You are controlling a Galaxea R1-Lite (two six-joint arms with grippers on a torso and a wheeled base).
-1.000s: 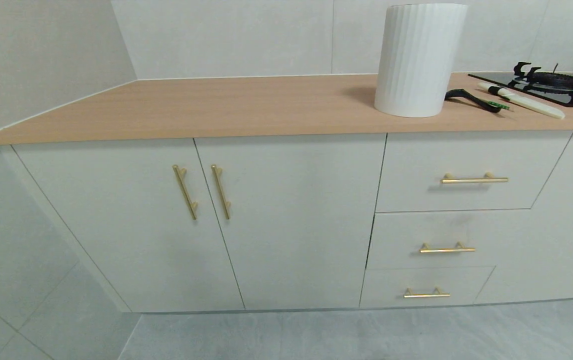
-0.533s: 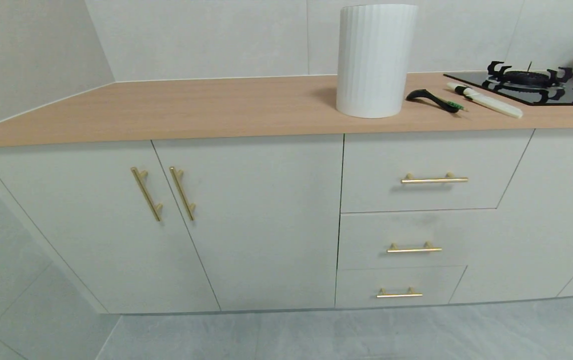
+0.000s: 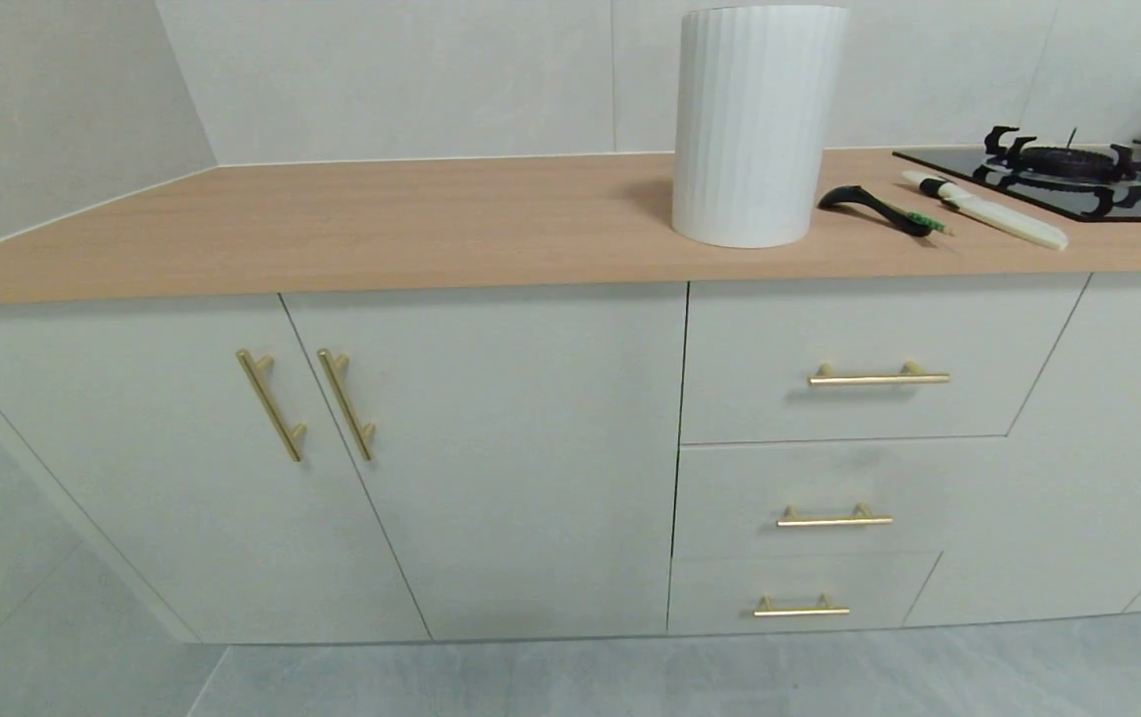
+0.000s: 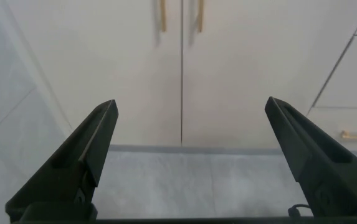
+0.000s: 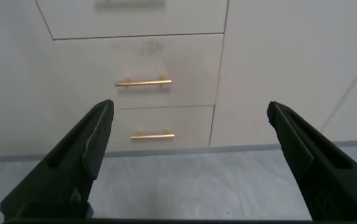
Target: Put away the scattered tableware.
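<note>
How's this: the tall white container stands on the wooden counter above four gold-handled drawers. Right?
Not quite. The head view shows three gold-handled drawers, not four. The tall white container does stand on the wooden counter above them.

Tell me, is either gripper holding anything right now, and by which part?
Nothing is held. The left gripper and right gripper are both open, nothing between their fingers, facing the cabinet.

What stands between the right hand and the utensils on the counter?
The open right hand is low, facing the drawers; the black utensil and white utensil lie above on the countertop. Nothing blocks them from the front; the white container stands beside them.
</note>
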